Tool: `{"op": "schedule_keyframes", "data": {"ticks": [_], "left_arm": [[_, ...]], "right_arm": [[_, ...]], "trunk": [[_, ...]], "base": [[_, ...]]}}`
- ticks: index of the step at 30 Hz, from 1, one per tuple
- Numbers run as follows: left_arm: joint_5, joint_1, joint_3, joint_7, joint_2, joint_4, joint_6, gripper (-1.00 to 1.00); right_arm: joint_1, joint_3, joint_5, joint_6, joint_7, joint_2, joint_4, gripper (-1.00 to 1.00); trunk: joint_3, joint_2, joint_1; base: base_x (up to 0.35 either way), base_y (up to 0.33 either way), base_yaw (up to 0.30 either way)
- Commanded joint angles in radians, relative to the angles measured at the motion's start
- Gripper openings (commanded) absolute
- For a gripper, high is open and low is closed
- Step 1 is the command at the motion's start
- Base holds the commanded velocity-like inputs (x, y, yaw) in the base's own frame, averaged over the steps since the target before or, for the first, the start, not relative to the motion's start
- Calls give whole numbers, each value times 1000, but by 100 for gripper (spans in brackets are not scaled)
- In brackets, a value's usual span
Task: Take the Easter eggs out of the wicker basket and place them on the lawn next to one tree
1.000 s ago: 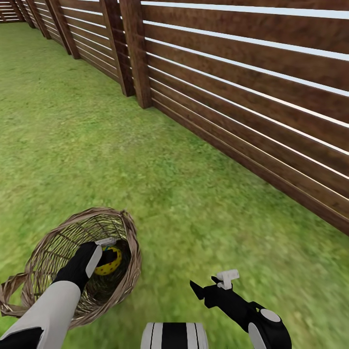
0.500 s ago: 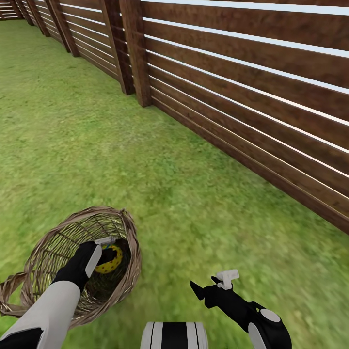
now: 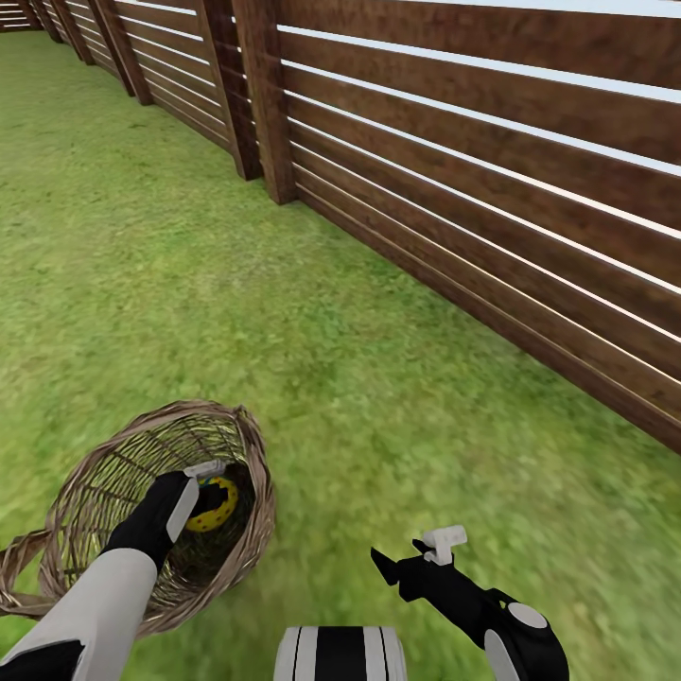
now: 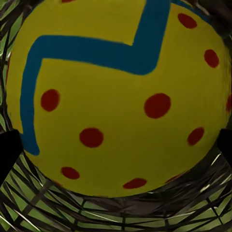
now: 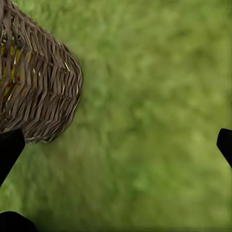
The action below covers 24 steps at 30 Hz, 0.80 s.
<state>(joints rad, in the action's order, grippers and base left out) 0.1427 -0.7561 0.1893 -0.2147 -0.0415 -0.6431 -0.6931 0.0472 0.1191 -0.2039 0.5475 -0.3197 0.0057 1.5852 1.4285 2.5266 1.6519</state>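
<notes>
The wicker basket (image 3: 248,445) stands on the lawn (image 3: 189,284) at the lower left, and its side (image 5: 43,87) also appears in the right wrist view. My left gripper (image 3: 210,482) reaches down inside it, open. Its fingertips (image 4: 8,150) sit at the two sides of a yellow Easter egg (image 3: 216,506) with red dots and a blue zigzag (image 4: 116,96). Yellow glints through the weave (image 5: 9,58); I cannot tell how many eggs lie there. My right gripper (image 3: 416,553) hovers open over grass, to the basket's right. No tree is in view.
A dark brown slatted fence (image 3: 473,189) runs from the far left to the right edge, with thick posts (image 3: 270,113). Open grass stretches ahead and leftward between the basket and the fence. My own base (image 3: 340,654) shows at the bottom.
The whole picture has slid up slightly, so the camera has tilted. Both arms and the egg keep their places relative to the basket.
</notes>
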Motion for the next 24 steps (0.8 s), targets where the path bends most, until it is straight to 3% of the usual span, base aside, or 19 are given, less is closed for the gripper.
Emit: {"op": "schedule_keyframes", "data": {"ticks": [1,24], "left_arm": [[11,0,1,-7,0,-2,-4,100],[12,1,2,-3,0,-18,3,100]], "right_arm": [[0,-1,-5,6,-1,0,1,100],[0,-1,-5,5,-1,0,1,100]], "trunk": [[1,0,0],[8,1,1]], "base": [[0,0,0],[0,0,0]]}}
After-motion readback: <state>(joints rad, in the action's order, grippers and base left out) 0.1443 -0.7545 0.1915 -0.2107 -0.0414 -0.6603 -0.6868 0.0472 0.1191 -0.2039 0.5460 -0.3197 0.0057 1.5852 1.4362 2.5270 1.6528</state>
